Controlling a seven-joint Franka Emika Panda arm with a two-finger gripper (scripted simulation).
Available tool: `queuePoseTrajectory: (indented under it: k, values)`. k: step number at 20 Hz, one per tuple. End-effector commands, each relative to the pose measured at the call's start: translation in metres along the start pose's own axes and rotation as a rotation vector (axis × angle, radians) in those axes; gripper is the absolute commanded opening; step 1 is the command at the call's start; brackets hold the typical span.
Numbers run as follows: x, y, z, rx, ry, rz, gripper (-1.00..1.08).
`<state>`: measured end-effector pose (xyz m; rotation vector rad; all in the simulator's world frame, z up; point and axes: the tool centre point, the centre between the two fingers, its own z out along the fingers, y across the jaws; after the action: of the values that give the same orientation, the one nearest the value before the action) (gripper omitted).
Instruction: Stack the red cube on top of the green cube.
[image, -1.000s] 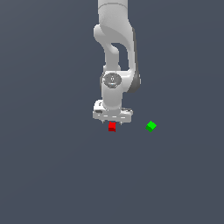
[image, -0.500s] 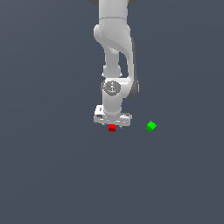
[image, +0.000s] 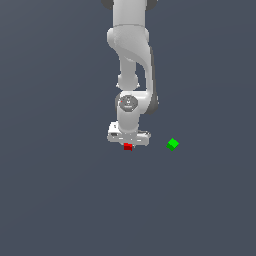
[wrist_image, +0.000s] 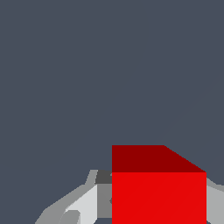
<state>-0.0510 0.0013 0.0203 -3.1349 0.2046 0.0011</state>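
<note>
The red cube (image: 128, 146) rests on the grey floor directly under my white gripper (image: 128, 144). The hand is lowered right onto it, so only the cube's lower part shows in the exterior view. In the wrist view the red cube (wrist_image: 158, 197) fills the space between my fingers (wrist_image: 83, 204), which lie against both of its sides. The gripper looks shut on it. The green cube (image: 172, 144) sits on the floor, apart, towards the exterior view's right of the gripper, turned cornerwise.
The plain dark grey floor (image: 60, 200) surrounds both cubes. The white arm (image: 131, 60) rises straight up above the gripper.
The gripper has come down steadily over the red cube until the hand sits just above it. Neither cube has moved.
</note>
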Motion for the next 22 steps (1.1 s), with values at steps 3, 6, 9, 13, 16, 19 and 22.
queuePoseTrajectory:
  k: [3,6,9,13,16,19,22]
  values:
    - [0.0,0.0,0.0,0.0,0.001,0.0,-1.0]
    - [0.0,0.0,0.0,0.0,0.001,0.0,-1.0]
    - [0.0,0.0,-0.003,0.0,0.001,0.0,-1.0]
    - [0.0,0.0,-0.013,0.0,0.001,0.0,-1.0]
    - [-0.001,0.0,-0.027,0.0,0.001,0.0,-1.0]
    - [-0.001,0.0,-0.047,0.0,0.001,0.0,-1.0]
    - [-0.001,0.0,-0.067,0.0,0.001,0.0,-1.0]
